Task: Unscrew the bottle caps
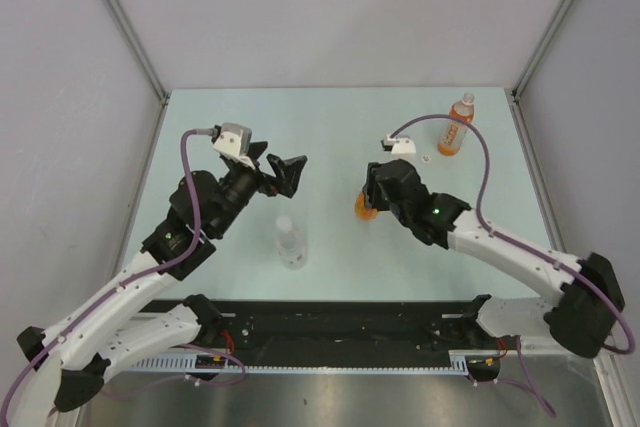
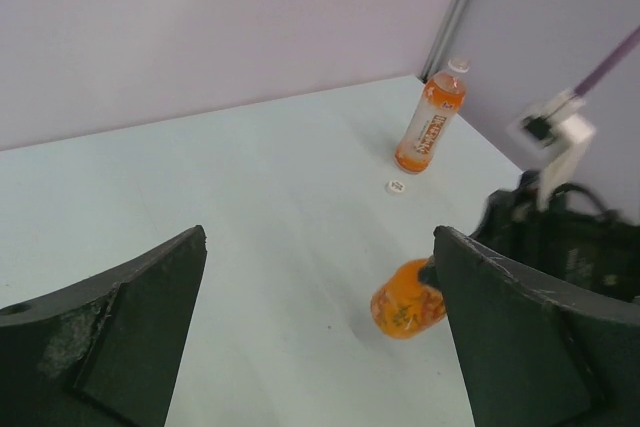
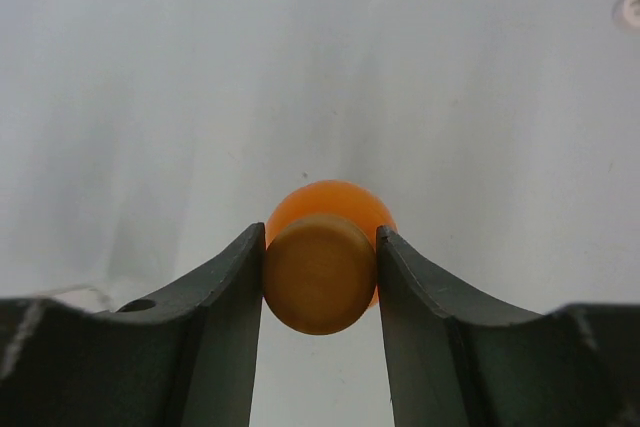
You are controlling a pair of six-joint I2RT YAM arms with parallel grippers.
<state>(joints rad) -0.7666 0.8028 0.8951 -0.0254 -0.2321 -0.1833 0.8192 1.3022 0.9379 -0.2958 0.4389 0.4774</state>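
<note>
Bottle (image 3: pixel 331 197) behind cap (image 3: pixel 320 277) in right pincer (image 3: pixel 320 239)

You have: squat bottle (image 2: pixel 405 309), orange; screw cap (image 3: pixel 320 285), matching orange. Tall bottle (image 2: pixel 430 119), orange, label orange and white. Third bottle (image 1: pixel 290 243), clear, colourless. Loose cap (image 2: pixel 397 186), white. Table (image 1: pixel 330 117), pale mint green. Walls (image 1: pixel 330 7), pale grey-lilac.

Robotics laboratory test cell: a pale green table (image 1: pixel 330 127) is enclosed by plain grey panel walls (image 1: pixel 330 7) framed in aluminium posts (image 1: pixel 127 27). A white-and-black left arm (image 1: pixel 125 290) and right arm (image 1: pixel 510 247) are seen bolted to a black rail (image 1: pixel 340 322) at the near edge, with purple cables (image 1: pixel 487 162) looped along them.
</note>
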